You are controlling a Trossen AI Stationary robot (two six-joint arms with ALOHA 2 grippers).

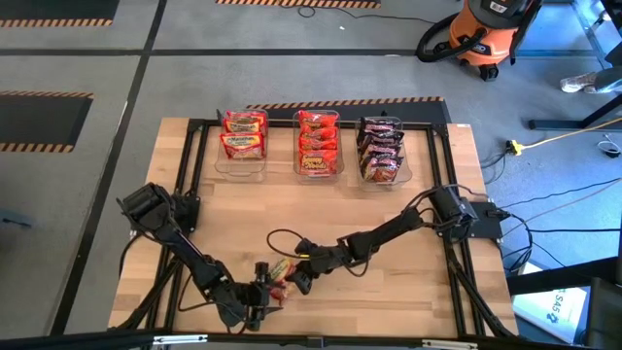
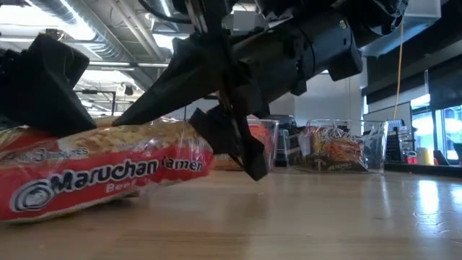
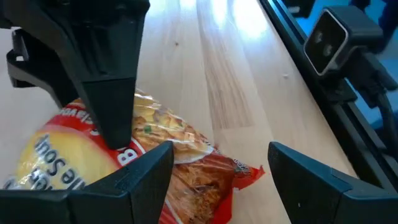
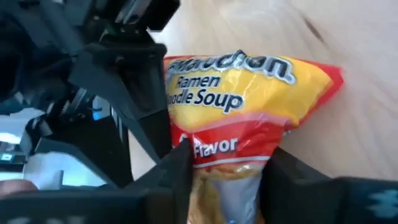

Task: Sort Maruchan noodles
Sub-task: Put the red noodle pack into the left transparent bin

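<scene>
One Maruchan noodles packet, yellow and red, lies near the table's front edge between my two grippers. It shows large in the low view and in the right wrist view. My right gripper comes in from the far right and is closing on the packet's end. My left gripper stands open at the packet's other end, whose red crimped edge shows between its fingers. Other noodle packets fill three clear bins at the far edge. My right gripper is closing on the packet across its width, one finger on each long side, near its clear-windowed end. The fingers slant down from the table's far right. The packet is tilted, this end raised and the other end on the table. My left gripper: I cannot tell whether it touches the packet.
The three clear bins stand in a row at the far edge: red packets on the left, orange-red in the middle, dark ones on the right. A black frame rail and a mounted camera run along the near edge.
</scene>
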